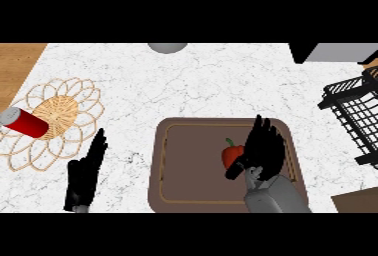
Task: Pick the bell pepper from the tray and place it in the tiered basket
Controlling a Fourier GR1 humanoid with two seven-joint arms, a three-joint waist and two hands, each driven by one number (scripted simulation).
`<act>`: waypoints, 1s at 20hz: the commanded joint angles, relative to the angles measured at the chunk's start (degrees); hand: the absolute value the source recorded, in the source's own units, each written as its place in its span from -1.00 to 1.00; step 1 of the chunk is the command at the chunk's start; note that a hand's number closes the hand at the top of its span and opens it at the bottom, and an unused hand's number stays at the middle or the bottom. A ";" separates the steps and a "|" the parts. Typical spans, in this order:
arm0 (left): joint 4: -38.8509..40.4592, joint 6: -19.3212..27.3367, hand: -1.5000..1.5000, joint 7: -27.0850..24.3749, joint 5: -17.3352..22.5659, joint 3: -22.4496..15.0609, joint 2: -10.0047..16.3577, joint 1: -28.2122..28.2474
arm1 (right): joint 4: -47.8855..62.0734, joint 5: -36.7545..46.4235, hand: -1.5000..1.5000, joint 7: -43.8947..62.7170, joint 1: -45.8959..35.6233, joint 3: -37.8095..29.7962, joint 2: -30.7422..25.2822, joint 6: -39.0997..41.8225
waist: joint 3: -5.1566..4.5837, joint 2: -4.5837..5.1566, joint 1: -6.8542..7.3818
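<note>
A red bell pepper (232, 154) with a green stem lies on the brown tray (190, 165), right of the tray's middle. My right hand (262, 150) is over the tray just right of the pepper, fingers straight and pointing away, thumb down beside the pepper's near side. It is open and not closed round the pepper. The black wire tiered basket (356, 115) stands at the right edge of the counter. My left hand (85, 170) rests open on the counter left of the tray.
A woven wicker trivet (55, 117) lies at the left with a red can (26, 122) standing upright on it. A grey round object (167, 47) sits at the far edge. A dark appliance (332, 51) shows top right.
</note>
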 commanded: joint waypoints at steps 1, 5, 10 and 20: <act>1.77 1.91 0.00 -0.58 -1.85 -0.67 -1.55 -0.44 | 2.31 -2.91 -1.00 13.57 -4.30 -0.98 0.80 3.35 | -0.03 0.03 -0.29; 0.57 0.50 0.00 -0.82 -1.15 -0.75 -1.30 0.59 | 5.18 -4.35 -1.00 13.57 -3.93 -0.69 0.80 1.88 | -0.01 -0.03 -0.19; -3.10 0.41 0.00 1.96 -0.85 -0.61 -0.51 1.13 | 6.95 -6.45 -1.00 13.57 -3.38 -1.17 0.80 -0.04 | 0.03 -0.17 0.04; 0.90 -0.56 0.00 -2.81 -0.94 0.26 -1.76 2.62 | 9.55 -7.71 1.00 13.58 -2.05 1.47 0.81 -6.47 | 0.03 -0.03 -0.26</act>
